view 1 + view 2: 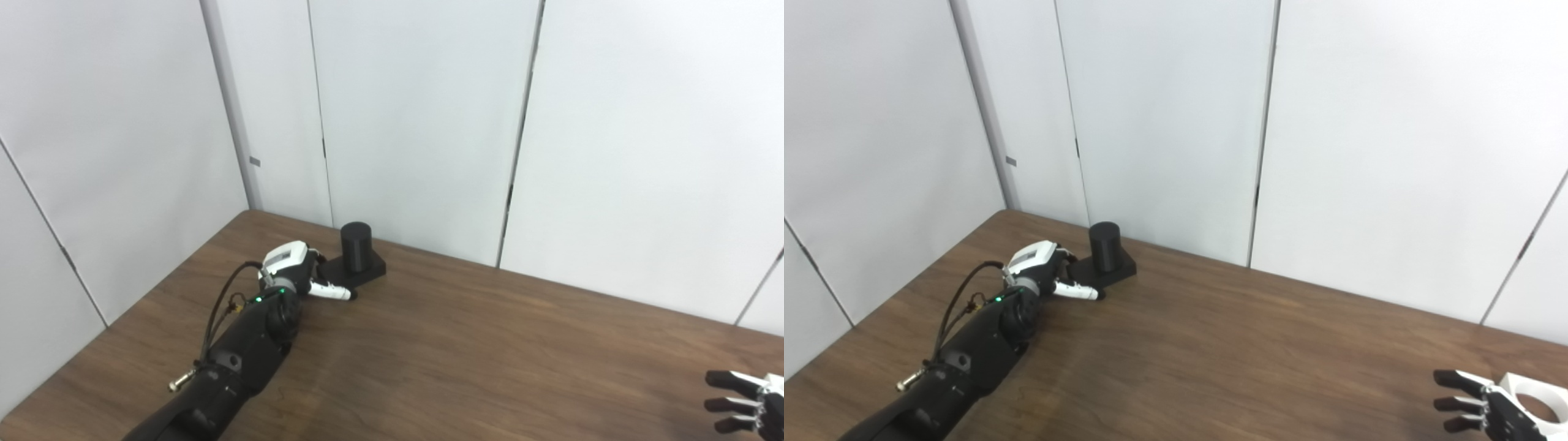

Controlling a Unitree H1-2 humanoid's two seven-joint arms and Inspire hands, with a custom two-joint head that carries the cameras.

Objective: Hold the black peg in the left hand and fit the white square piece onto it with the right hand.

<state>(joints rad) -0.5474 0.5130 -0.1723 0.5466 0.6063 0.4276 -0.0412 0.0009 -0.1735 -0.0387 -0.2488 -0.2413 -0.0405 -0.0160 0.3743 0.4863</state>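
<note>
Peg [356, 245] is reached for by the open left robot hand [304, 272]; white piece [1536, 394] awaits in the partly closed right robot hand [1476, 405]; gripping comes next.

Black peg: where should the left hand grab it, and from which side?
Probably the flat square base, from the near-left edge, where the left hand already sits. The black peg stands upright on that base near the table's far edge, and gripping low leaves the cylinder clear for the white square piece.

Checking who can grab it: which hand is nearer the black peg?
Left. The left hand is at the black peg base; the right hand is far across the table.
</note>
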